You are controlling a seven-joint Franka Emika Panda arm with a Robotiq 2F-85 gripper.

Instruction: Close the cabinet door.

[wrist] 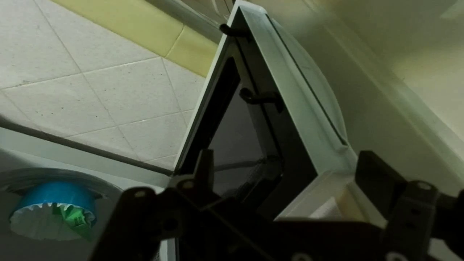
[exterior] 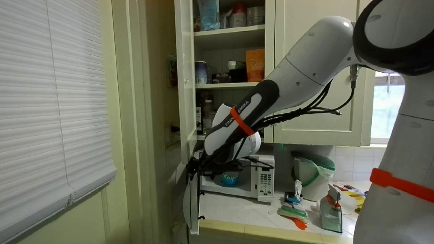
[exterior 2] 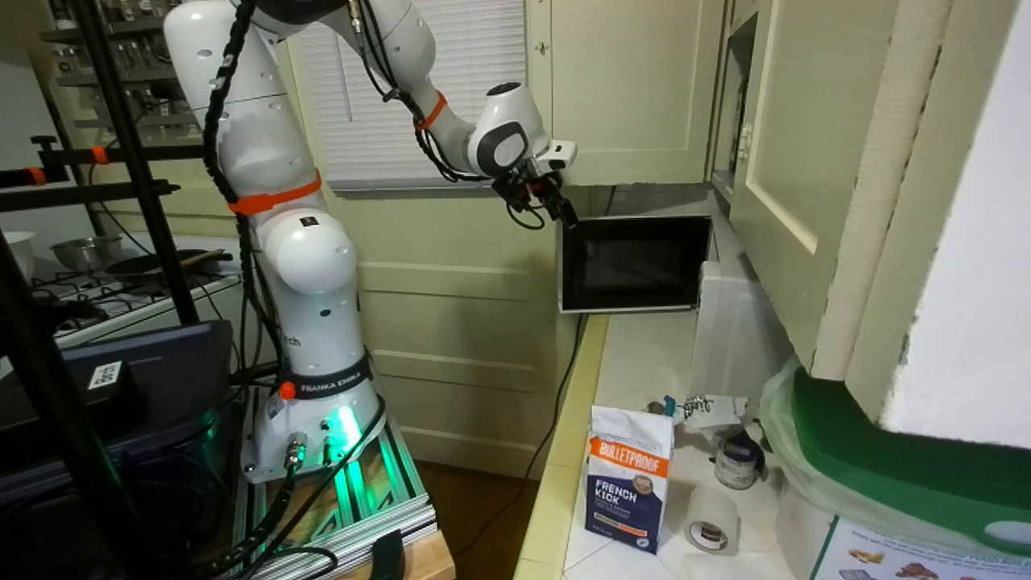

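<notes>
Gripper (wrist: pixel 286 151) spread wide near top of microwave door (exterior 2: pixel 636 262)

From the left in an exterior view: a white blind (exterior: pixel 57 101); the cream cabinet door (exterior: pixel 186 67), swung out from its shelves (exterior: pixel 230 31); near its lower edge the gripper, fingers (wrist: pixel 206 166) well apart, nothing seen in their grasp, contact unclear; the microwave (exterior: pixel 265 181), a blue bowl (exterior: pixel 229 181) inside; a green-lidded bin (exterior: pixel 312 179).

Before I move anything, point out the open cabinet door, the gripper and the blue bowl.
Cabinet door (exterior: pixel 188 73): in an exterior view, on its inner face.
Gripper (wrist: pixel 286 156): wrist view, midway between its spread fingertips.
Blue bowl (exterior: pixel 229 181): in an exterior view, on its outer wall.
</notes>
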